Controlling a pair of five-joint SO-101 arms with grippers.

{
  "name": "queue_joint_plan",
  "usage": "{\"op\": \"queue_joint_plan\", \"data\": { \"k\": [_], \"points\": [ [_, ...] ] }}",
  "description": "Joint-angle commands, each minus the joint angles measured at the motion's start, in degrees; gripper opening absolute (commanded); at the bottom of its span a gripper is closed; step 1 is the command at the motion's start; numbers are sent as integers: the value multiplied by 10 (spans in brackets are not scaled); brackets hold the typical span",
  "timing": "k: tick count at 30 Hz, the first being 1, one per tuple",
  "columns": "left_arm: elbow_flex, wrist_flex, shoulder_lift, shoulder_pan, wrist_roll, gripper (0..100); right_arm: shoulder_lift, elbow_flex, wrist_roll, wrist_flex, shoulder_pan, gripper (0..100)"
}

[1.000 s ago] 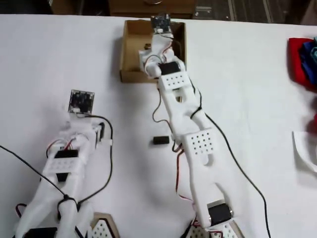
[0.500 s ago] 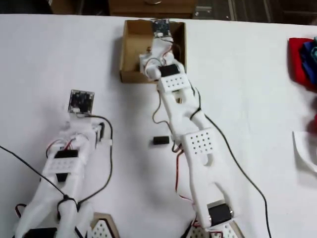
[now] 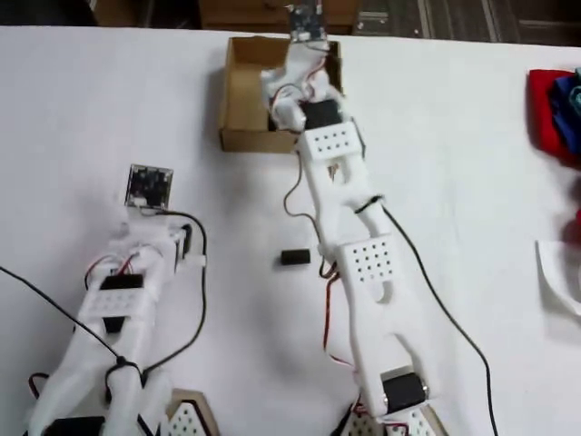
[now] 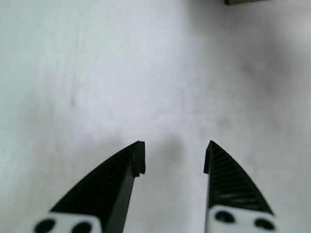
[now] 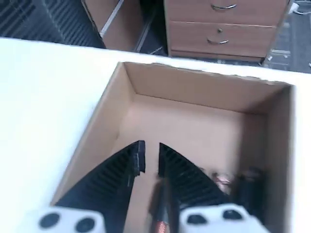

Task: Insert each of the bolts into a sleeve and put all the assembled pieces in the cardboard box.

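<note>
- The right jaws [image 5: 149, 158] hang over the box [image 5: 194, 90], just inside its near wall. They are almost closed, with only a thin gap. I cannot tell if they grip anything.
- Two pieces [image 5: 221, 180] lie on the box floor, close to the side wall. They look like bolts in dark sleeves.
- One small black part [image 3: 293, 257] lies on the bench [image 3: 109, 91], well away from the box on its near side and beside the right arm. It may be a sleeve, but it is too small to be sure.
- The left jaws [image 4: 174, 155] are wide open and hold nothing. They hang over bare bench, far from the box.
- What could go wrong: the right jaws are close to the box wall. If they swing sideways, they could bump the box and push it along.
- The arm's wires hang near the black part. I think they could knock it away as the arm pulls back.
</note>
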Motion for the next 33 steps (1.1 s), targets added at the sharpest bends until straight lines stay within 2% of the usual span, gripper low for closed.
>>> {"op": "queue_joint_plan", "data": {
  "k": [1,9,15,18,20,22,26,28,30,33],
  "points": [
    [-3,-10,-1,4,-7,218,-15,-127,1,158,23,27],
    [-3,-11,-1,4,-7,218,-120,-119,7,451,9,28],
    [-3,-11,-1,4,-7,218,-201,-25,48,450,1,27],
    [-3,-10,-1,4,-6,218,-298,120,49,450,0,27],
    [-3,-10,-1,4,-6,218,-392,267,52,450,-8,28],
    [-3,-10,-1,4,-6,218,-499,437,114,448,-29,49],
    [-3,-10,-1,4,-6,218,-647,716,393,430,-68,187],
    [-3,-10,-1,4,-6,218,-676,799,494,400,-67,257],
    [-3,-10,-1,4,-6,218,-682,857,551,367,-61,313],
    [-3,-9,-1,4,-6,218,-677,916,577,327,-59,341]
  ]
}}
